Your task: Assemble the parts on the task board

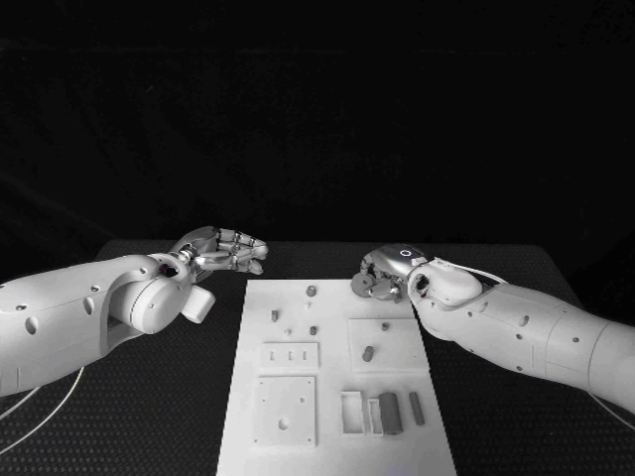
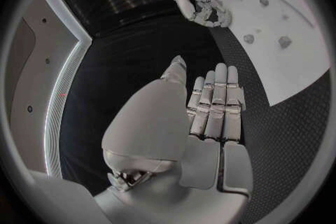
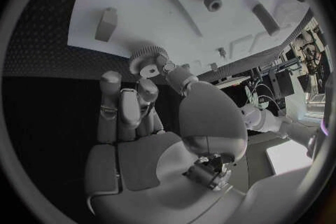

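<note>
The white task board lies lengthwise in the middle of the black table. My right hand is down at the board's far right edge and pinches a small toothed gear between thumb and fingertips. My left hand is over the table just off the board's far left corner; its fingers lie straight and hold nothing. Small grey pegs stand on the far part of the board, and a grey part sits on a raised square. Grey blocks lie beside empty trays near the front.
Two raised white plates with holes sit on the board's left half. The left wrist view shows my right hand at the board's edge. Black matting flanks the board on both sides.
</note>
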{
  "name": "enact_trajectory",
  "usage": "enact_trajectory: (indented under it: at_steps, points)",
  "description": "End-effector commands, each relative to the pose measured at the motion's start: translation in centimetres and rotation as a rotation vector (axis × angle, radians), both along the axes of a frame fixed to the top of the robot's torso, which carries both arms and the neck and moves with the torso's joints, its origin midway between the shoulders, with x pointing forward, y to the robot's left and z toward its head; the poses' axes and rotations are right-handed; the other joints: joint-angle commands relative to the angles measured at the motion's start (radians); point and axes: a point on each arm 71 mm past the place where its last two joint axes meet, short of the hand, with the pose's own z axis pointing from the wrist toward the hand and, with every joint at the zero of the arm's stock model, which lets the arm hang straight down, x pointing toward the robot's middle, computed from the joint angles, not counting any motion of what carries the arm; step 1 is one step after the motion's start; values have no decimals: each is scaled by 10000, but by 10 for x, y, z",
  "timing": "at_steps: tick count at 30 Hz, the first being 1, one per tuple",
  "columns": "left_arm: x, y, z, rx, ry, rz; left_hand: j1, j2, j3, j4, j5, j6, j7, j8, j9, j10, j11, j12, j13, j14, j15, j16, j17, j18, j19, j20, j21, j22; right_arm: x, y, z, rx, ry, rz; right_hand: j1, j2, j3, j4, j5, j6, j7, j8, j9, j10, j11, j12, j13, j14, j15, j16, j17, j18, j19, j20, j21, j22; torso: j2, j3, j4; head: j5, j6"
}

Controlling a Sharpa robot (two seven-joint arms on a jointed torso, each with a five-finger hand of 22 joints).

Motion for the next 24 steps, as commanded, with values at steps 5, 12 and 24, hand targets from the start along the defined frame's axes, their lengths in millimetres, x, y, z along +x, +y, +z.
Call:
enact_trajectory:
  at_steps: [5, 12, 24]
  points:
    - [-1, 0, 2, -49, -158, -113, -81, 13, 13, -3, -58, 58, 314, -61, 15, 82, -3, -44, -12, 81, 8, -60, 16, -71, -2, -44, -45, -14, -13, 16, 21, -61, -1512, 613, -141, -146, -27, 85, -30, 298, 154, 36, 11, 95, -66, 35, -85, 91, -54, -83, 2, 481, 157, -24, -54, 126, -15, -5, -24, -8, 81]
    - [-1, 1, 2, -46, -185, -71, -80, 4, 9, -3, -58, 59, 310, -62, 16, 83, -2, -46, -13, 82, 8, -63, 19, -72, -2, -44, -47, -14, -28, 43, 29, -330, -2180, 1285, -211, -390, 41, 255, -30, 361, 128, 23, 11, 185, -93, 6, -205, 179, -79, -130, -33, 481, 246, -58, -90, 93, -33, -15, -31, -14, 155]
    - [-1, 3, 2, -48, -196, -63, -77, -3, 6, -3, -58, 56, 306, -67, 17, 83, -2, -50, -14, 82, 8, -69, 25, -73, -1, -44, -51, -14, -45, 87, 26, -1009, -2741, 2086, -224, -735, 181, 604, -29, 445, 98, 3, 14, 312, -122, -67, -378, 258, -104, -246, -164, 481, 347, -84, -176, 45, -19, -31, -10, -55, 214]
